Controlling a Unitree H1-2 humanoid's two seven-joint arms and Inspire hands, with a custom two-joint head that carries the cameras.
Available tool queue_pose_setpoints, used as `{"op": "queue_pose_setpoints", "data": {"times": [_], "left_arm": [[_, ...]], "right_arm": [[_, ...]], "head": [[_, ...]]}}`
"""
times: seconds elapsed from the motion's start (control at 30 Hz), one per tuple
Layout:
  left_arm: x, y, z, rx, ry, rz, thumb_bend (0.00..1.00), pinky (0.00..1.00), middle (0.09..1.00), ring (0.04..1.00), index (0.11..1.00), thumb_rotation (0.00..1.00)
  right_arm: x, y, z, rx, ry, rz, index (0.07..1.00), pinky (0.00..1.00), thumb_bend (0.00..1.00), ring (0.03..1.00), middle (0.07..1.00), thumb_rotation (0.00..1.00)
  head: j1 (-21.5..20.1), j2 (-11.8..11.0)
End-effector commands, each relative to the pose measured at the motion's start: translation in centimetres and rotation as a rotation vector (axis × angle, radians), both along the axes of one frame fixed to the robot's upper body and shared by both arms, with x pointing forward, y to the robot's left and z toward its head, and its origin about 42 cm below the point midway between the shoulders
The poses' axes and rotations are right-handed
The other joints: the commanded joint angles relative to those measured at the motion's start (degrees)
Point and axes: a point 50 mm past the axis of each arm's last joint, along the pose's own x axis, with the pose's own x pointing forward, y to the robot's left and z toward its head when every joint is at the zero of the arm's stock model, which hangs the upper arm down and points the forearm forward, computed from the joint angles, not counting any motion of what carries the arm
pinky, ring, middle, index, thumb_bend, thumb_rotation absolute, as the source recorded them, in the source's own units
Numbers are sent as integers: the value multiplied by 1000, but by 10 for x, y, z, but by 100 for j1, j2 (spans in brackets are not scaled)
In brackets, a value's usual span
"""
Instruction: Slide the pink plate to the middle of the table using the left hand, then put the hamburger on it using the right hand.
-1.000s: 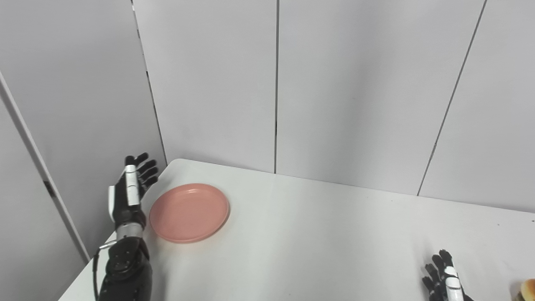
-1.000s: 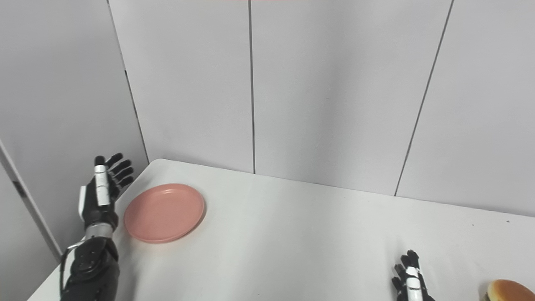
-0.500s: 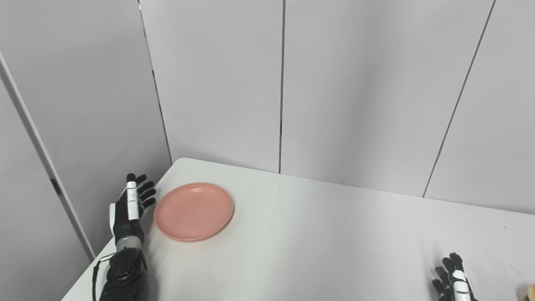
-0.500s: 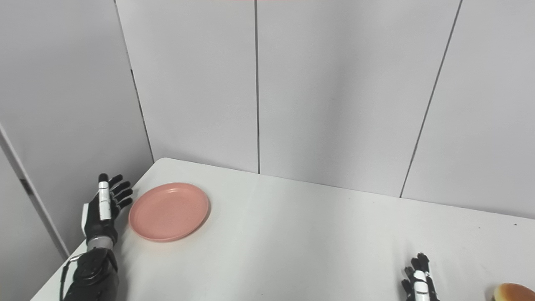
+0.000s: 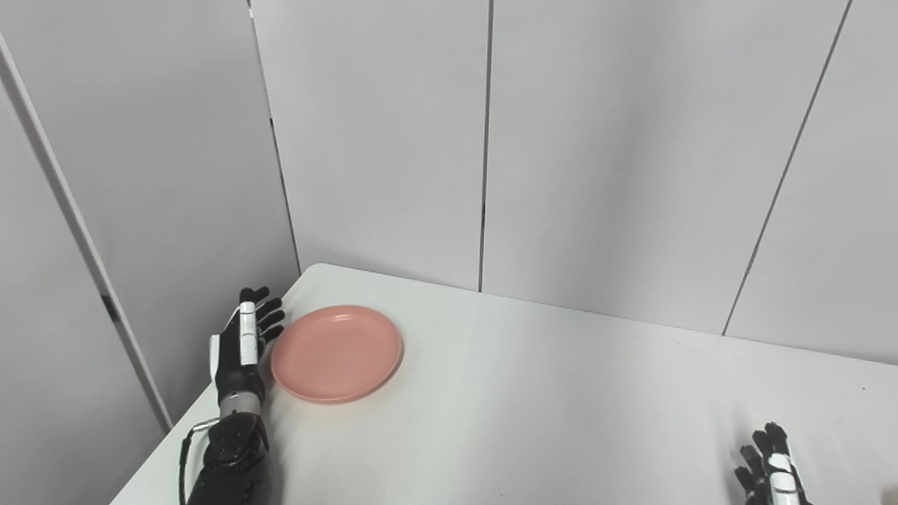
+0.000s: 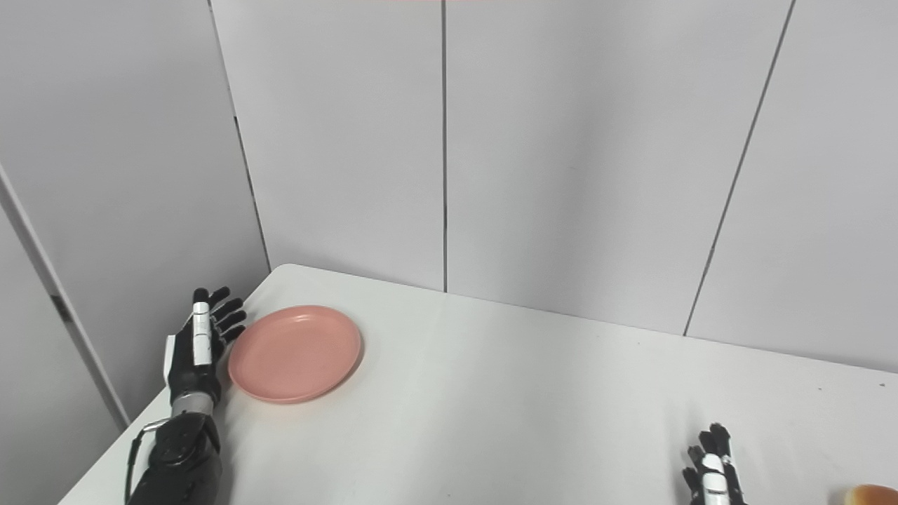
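A: What sits nearest, along the bottom edge?

B: The right hand, low at the right, fingers apart and pointing up, holding nothing. Just right of it, a sliver of the hamburger peeks in at the corner: only a tan, rounded bun top shows, the rest is cut off.

A: And on the other side?

B: The left hand stands at the left edge of the white table, palm turned toward the plate, fingers spread and empty. It is just beside the rim; whether it touches I cannot tell.

A: The plate itself?

B: The pink plate is round, shallow, plain salmon pink with a low raised rim, nothing on it. It lies flat near the table's far left corner, well apart from the hamburger.

A: Behind that?

B: Grey wall panels with dark vertical seams.
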Motion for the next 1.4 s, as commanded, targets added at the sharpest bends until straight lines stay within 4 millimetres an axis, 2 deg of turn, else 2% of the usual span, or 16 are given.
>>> {"op": "queue_pose_setpoints", "data": {"times": [0.0,0.1,0.23,0.4,0.47,0.53,0.8,0.93,1.17,1.37], "left_arm": [[18,-30,7,-26,-25,-83,836,732,745,743,747,1000],[22,-43,7,-43,-28,-113,836,735,745,746,743,1000],[25,-63,5,-63,-34,-146,849,729,735,735,741,1000],[28,-89,4,-88,-36,-212,888,769,739,753,748,1000],[28,-100,3,-88,-39,-238,882,769,744,755,754,1000],[26,-112,2,-92,-42,-268,881,775,746,757,758,1000],[14,-150,-5,-116,-50,-349,861,743,751,761,748,1000],[3,-172,-8,-135,-34,-399,848,760,773,784,769,1000],[-13,-203,-18,-167,-8,-490,841,811,813,827,809,1000],[-30,-236,-29,-177,0,-573,841,846,852,860,850,1000]], "right_arm": [[4,4,18,3,-77,7,1000,1000,425,1000,1000,930],[3,5,20,2,-87,-4,1000,1000,409,1000,1000,909],[1,6,22,-19,-90,-6,1000,1000,378,997,1000,940],[1,8,24,1,-83,3,1000,1000,346,1000,1000,943],[3,8,25,-2,-76,16,1000,1000,389,1000,1000,993],[3,7,26,-5,-67,25,1000,1000,402,1000,1000,997],[-7,9,39,6,-38,53,1000,1000,345,1000,1000,1000],[-6,12,35,-1,-43,38,1000,1000,368,1000,1000,1000],[3,18,20,33,-34,43,999,1000,544,1000,1000,910],[0,25,20,52,-31,37,1000,1000,511,1000,1000,868]], "head": [[-12,14],[-63,33],[-142,68],[-182,108],[-254,148],[-355,192],[-750,333],[-1187,475],[-1665,596],[-2110,686]]}}
